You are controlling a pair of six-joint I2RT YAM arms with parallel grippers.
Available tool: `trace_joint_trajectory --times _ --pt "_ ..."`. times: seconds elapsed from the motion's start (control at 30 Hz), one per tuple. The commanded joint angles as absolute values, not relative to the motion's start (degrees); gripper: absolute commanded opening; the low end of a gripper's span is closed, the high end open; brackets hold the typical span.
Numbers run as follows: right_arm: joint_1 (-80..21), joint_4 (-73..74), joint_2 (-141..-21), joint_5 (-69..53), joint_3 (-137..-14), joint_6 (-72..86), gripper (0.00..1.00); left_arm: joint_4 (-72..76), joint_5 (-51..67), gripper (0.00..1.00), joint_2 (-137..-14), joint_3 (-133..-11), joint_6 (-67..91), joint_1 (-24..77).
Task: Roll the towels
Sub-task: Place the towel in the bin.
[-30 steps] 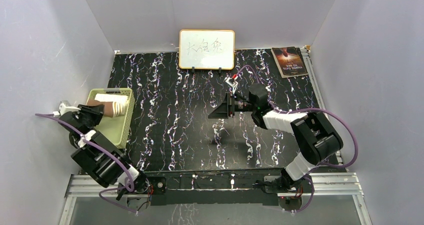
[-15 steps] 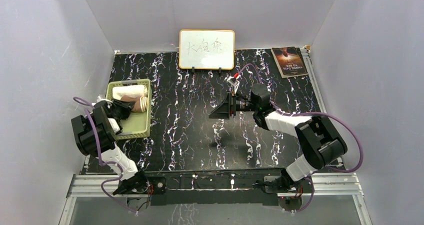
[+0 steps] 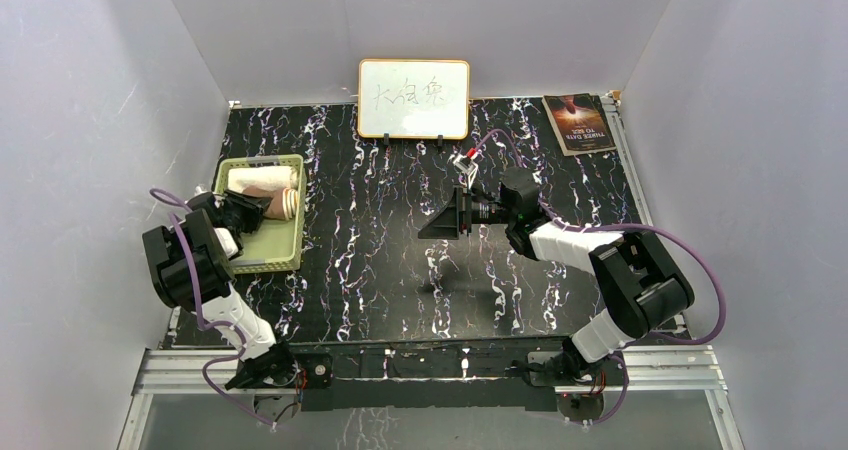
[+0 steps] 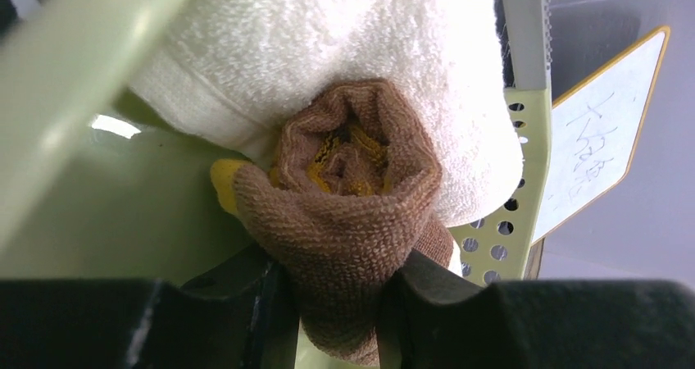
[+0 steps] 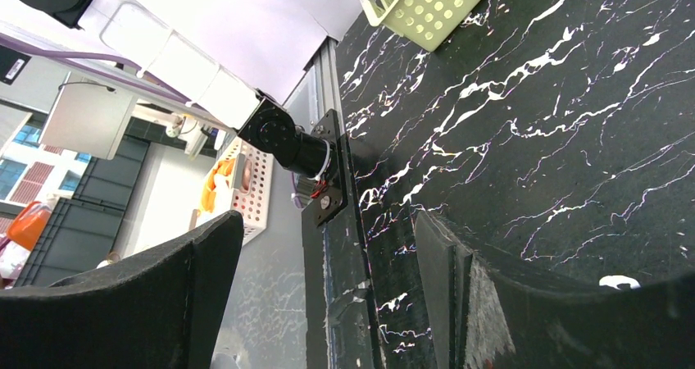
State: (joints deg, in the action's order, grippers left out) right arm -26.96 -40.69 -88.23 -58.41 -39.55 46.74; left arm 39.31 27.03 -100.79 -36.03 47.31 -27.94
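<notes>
Two rolled towels lie in the pale green basket (image 3: pixel 268 252) at the table's left. The cream towel (image 3: pixel 262 180) is at the basket's far end, filling the upper part of the left wrist view (image 4: pixel 352 49). Against it rests the smaller orange-and-brown towel (image 3: pixel 286 205), seen end-on (image 4: pixel 352 197) as a spiral. My left gripper (image 3: pixel 252 210) reaches into the basket, and its fingers (image 4: pixel 334 272) press both sides of the brown roll's lower end. My right gripper (image 3: pixel 447 216) hovers over mid-table, open (image 5: pixel 328 221) and holding nothing.
A whiteboard (image 3: pixel 414 98) stands at the back centre, and a dark booklet (image 3: pixel 579 123) lies at the back right. The basket's perforated wall (image 4: pixel 501 238) is right of the rolls. The right wrist view shows the basket's corner (image 5: pixel 426 0) and the table's near rail.
The left arm has swung round and the basket now sits further right and back. The brown roll has come down beside the cream one. My right gripper has hardly moved.
</notes>
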Motion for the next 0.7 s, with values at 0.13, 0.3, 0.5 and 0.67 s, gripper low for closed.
trace_joint_trajectory --times 0.13,0.3,0.5,0.67 --pt "-27.2 -41.9 -88.0 -58.1 -41.4 45.5 0.75 24.3 20.3 0.63 -94.8 -34.5 51.0 -27.8" --pt "-27.3 -42.0 -88.0 -58.0 -41.5 45.6 0.75 14.6 19.4 0.91 -88.6 -33.7 50.5 -27.8" --pt "-27.3 -40.4 -87.2 -57.6 -41.6 44.6 0.76 3.2 19.7 0.93 -82.6 -36.6 50.8 -27.8" --pt "-27.3 -38.8 -87.2 -57.2 -42.2 43.9 0.75 -4.2 21.4 0.98 -77.2 -38.0 52.3 -27.8"
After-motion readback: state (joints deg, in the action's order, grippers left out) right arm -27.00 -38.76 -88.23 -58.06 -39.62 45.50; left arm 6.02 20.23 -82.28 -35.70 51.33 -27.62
